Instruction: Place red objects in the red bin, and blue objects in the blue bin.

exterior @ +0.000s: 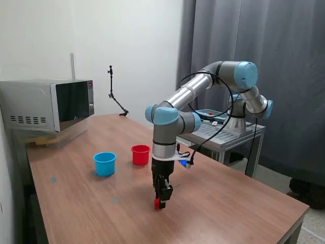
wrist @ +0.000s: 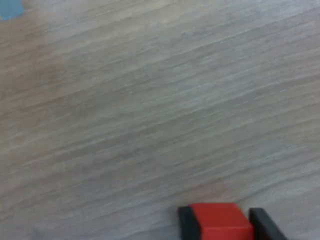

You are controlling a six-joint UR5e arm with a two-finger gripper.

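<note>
A tiny red cube (exterior: 159,204) sits at the table surface between the black fingers of my gripper (exterior: 161,202), which points straight down. The wrist view shows the same red cube (wrist: 221,221) with a dark finger pressed against each side, so my gripper (wrist: 221,225) is shut on it. The red bin (exterior: 140,154) stands upright behind the gripper, and the light blue bin (exterior: 105,163) stands just to the exterior view's left of it. Blue objects show in the exterior view.
A microwave (exterior: 48,107) stands at the table's far corner on the exterior view's left. Small bluish marks (exterior: 115,200) dot the wooden table (exterior: 228,208). A metal stand (exterior: 223,129) holds the arm's base beyond the table's far edge.
</note>
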